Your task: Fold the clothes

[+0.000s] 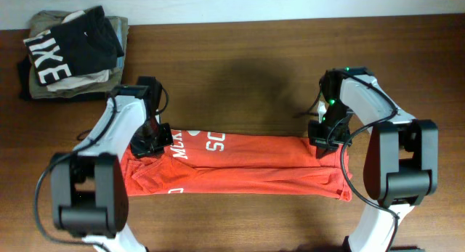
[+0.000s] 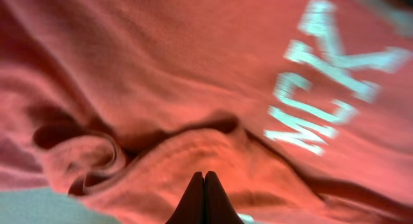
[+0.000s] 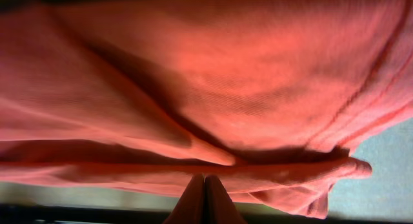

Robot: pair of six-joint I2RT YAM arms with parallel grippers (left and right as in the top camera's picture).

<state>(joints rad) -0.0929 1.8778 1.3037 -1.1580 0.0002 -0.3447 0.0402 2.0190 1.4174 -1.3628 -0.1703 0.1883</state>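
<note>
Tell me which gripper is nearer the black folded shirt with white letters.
Left. The left gripper sits below-right of the black shirt; the right gripper is far across the table.

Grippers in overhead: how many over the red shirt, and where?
2: left gripper at the lettered end of the T-shirt, right gripper at the opposite end, both closed just above the fabric. None hidden.

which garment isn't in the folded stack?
The red-orange T-shirt, stretched out long across the middle of the table. The black lettered shirt and khaki garment lie stacked in the far-left corner.
</note>
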